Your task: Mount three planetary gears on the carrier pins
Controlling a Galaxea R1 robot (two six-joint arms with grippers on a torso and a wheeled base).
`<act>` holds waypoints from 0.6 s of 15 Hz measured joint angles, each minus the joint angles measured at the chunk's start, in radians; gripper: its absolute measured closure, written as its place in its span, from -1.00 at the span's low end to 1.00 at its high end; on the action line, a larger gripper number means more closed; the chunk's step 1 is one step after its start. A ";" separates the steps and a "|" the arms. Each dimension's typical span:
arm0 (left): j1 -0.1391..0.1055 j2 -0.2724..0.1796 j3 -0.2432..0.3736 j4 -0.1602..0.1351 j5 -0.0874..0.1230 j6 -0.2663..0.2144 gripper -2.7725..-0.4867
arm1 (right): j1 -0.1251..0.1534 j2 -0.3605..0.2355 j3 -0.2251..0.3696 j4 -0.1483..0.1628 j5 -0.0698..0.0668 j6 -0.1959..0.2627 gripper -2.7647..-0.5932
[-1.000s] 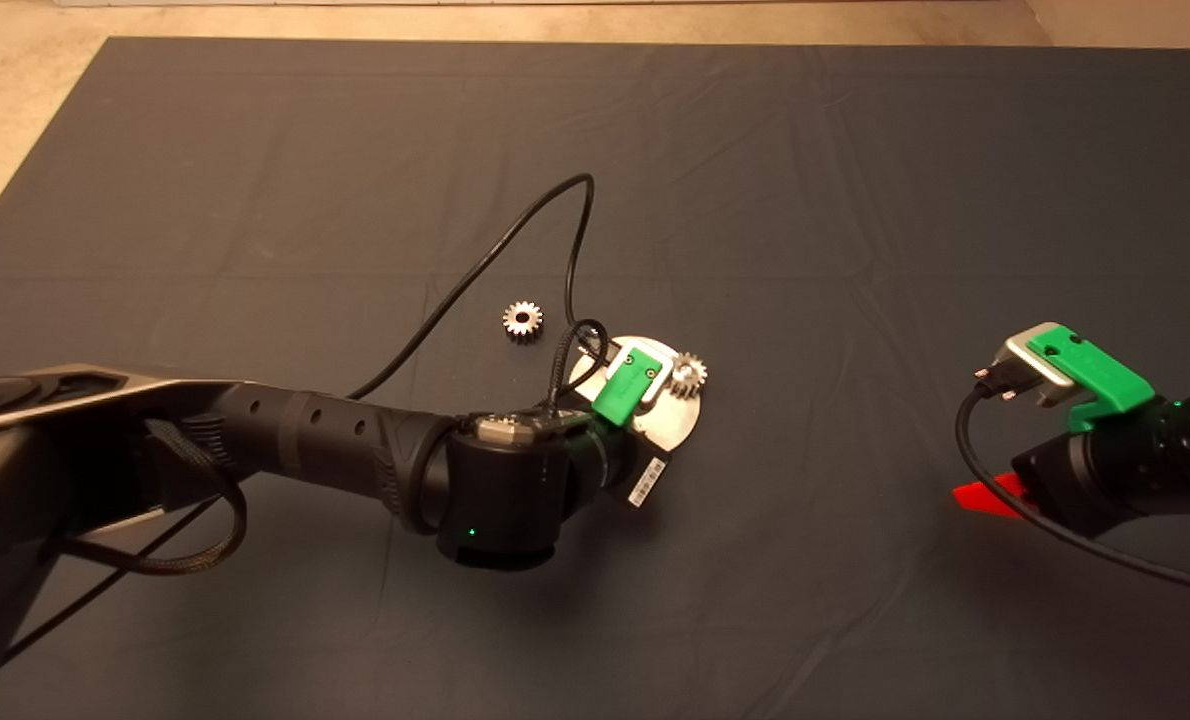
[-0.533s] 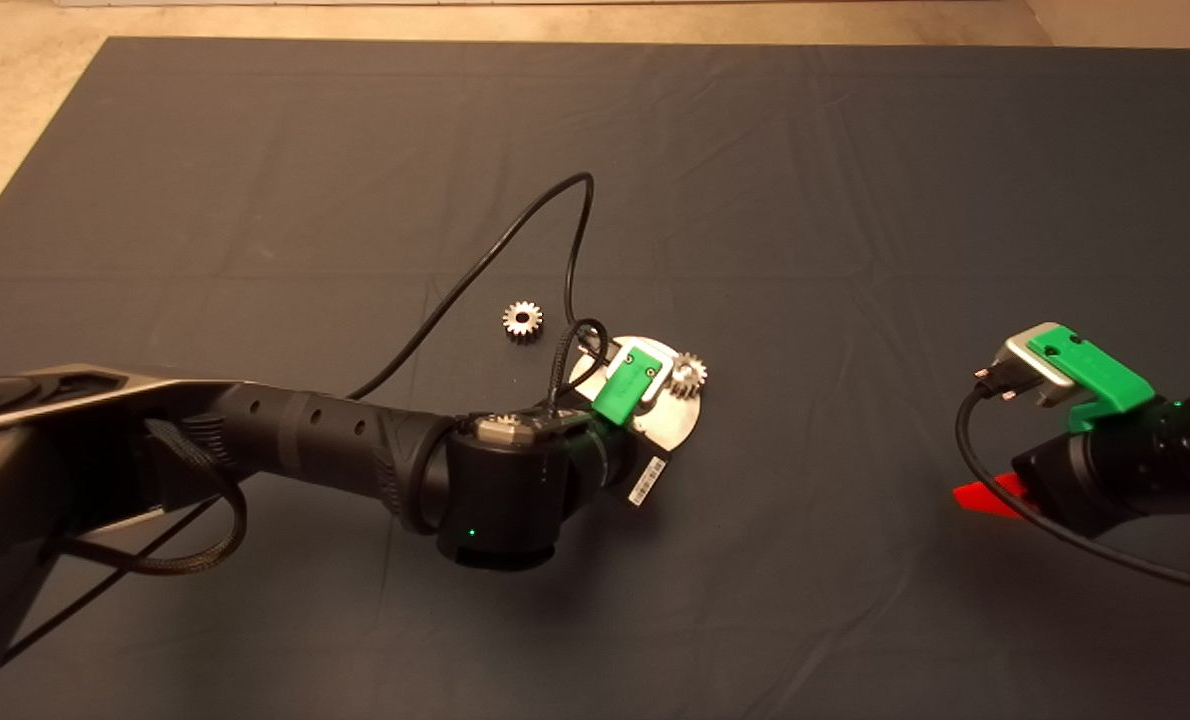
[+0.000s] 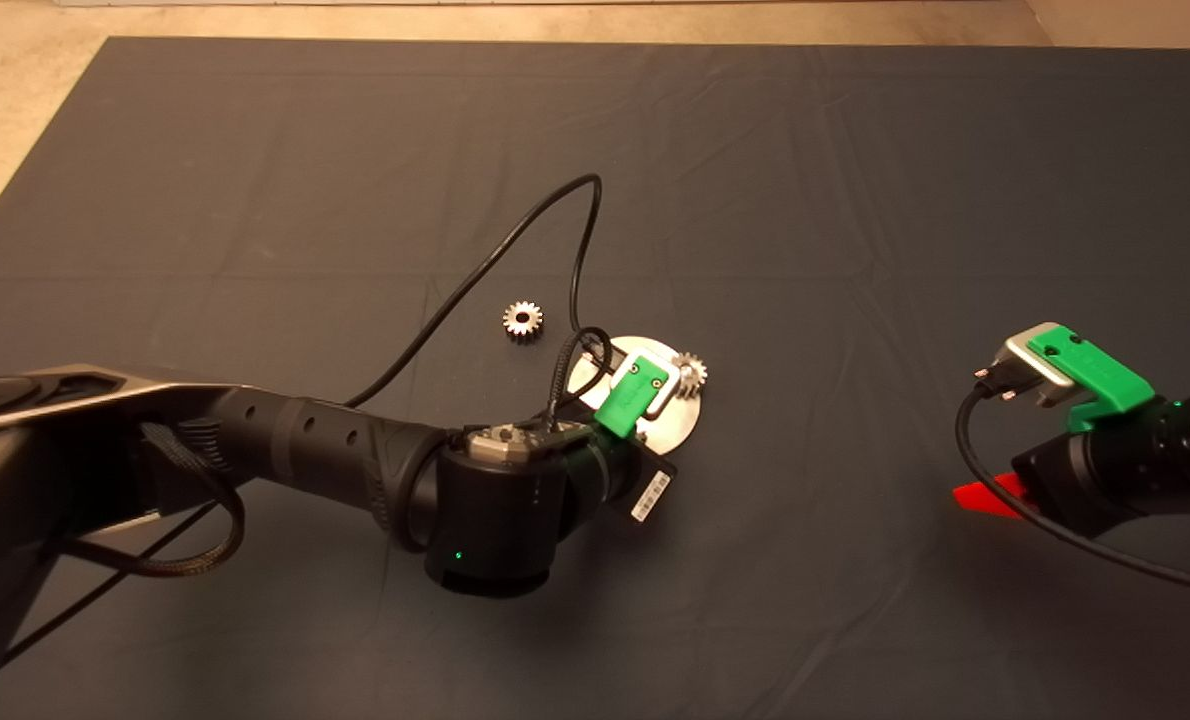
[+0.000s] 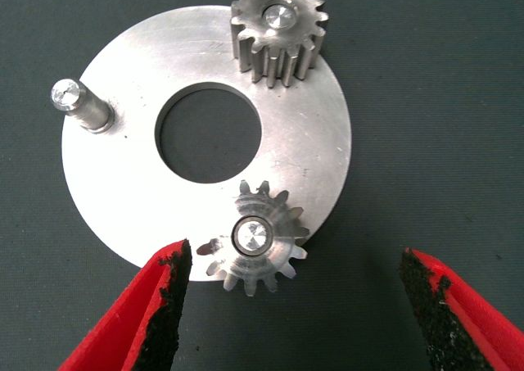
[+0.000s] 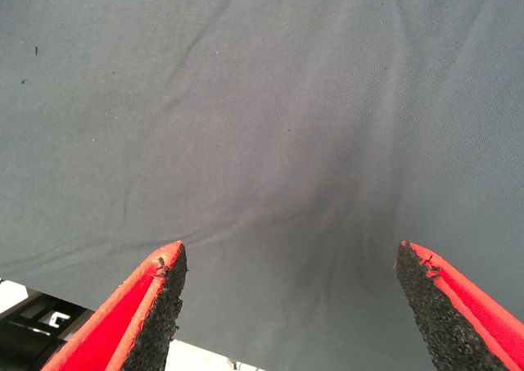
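The round silver plate [image 4: 98, 199] lies mid-mat with three carrier pins. Two planetary gears sit on pins: one gear [image 4: 278, 27] at the plate's right rim and another gear [image 4: 255, 252] at its near rim. The third pin [image 4: 78, 102] stands bare. My left gripper [image 4: 293, 260] hovers open above the plate, its fingers [image 4: 164, 305] straddling the nearer gear without touching it. A third gear [image 3: 522, 320] lies loose on the mat, left of the plate [image 3: 677, 425]. My right gripper [image 5: 291, 252] waits open over bare mat at the right edge.
A black cable [image 3: 515, 240] loops from the left wrist across the mat behind the loose gear. The left arm [image 3: 305, 435] reaches in low from the left. The right arm's green mount [image 3: 1090, 375] sits at the right edge.
The left wrist has shifted slightly toward the mat's near edge and its cable loop moved a little. The gears, the plate and the right arm have not moved.
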 joint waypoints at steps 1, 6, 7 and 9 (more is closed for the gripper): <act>-0.014 -0.001 0.012 0.000 0.000 0.000 -0.11 | 0.000 0.000 0.000 0.000 0.000 0.000 -0.19; -0.100 -0.073 0.041 -0.029 0.000 -0.001 -0.11 | 0.000 0.000 0.000 0.000 0.000 0.000 -0.19; -0.111 -0.094 0.041 -0.039 0.000 0.000 -0.11 | 0.000 0.000 0.000 0.001 0.000 0.000 -0.19; -0.130 -0.140 0.039 -0.048 0.000 0.002 -0.11 | 0.000 0.000 0.000 0.001 0.001 -0.001 -0.19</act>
